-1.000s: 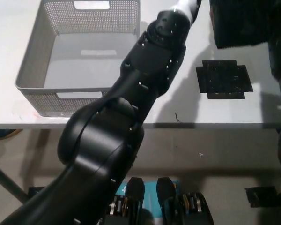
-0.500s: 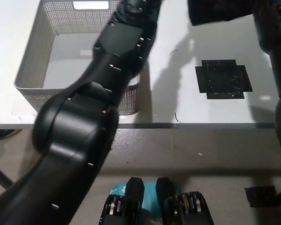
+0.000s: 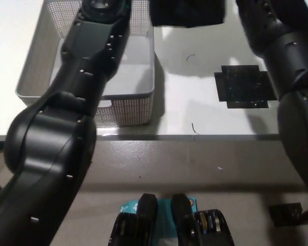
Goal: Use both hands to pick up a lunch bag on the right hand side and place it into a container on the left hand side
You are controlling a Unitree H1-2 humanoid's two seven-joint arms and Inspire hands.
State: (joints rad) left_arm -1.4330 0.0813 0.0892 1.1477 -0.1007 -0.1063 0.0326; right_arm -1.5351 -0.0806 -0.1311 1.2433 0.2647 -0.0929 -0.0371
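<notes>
**Lunch bag carried aloft at the basket's far right corner; hands out of frame**

Item under transfer: a dark lunch bag (image 3: 187, 13), visible only as a black soft-edged mass cut off by the top of the head view. It sits clear of the tabletop (image 3: 195, 110), casting a shadow beneath it, and lies over the gap between the container's right wall and the open surface, toward the tabletop's far edge.

Destination: a grey mesh container (image 3: 128, 110), rectangular, with handle cut-outs, standing at the near-left part of the tabletop, its front wall close to the near edge. The visible part of its interior is bare.

Arms: the left arm (image 3: 77, 102) rises across the container from the near-left; the right arm (image 3: 285, 56) rises along the right edge. Both converge on the bag from opposite sides, consistent with a two-sided carry that keeps a soft bag level.

Hands: neither hand shows within the picture; their state cannot be told.

Other: a black cross-shaped mark (image 3: 245, 86) on the right half of the tabletop, presumably the bag's pick-up station, now unoccupied.

Judgement: transfer under way; the bag needs further leftward travel to clear the right wall before lowering.
</notes>
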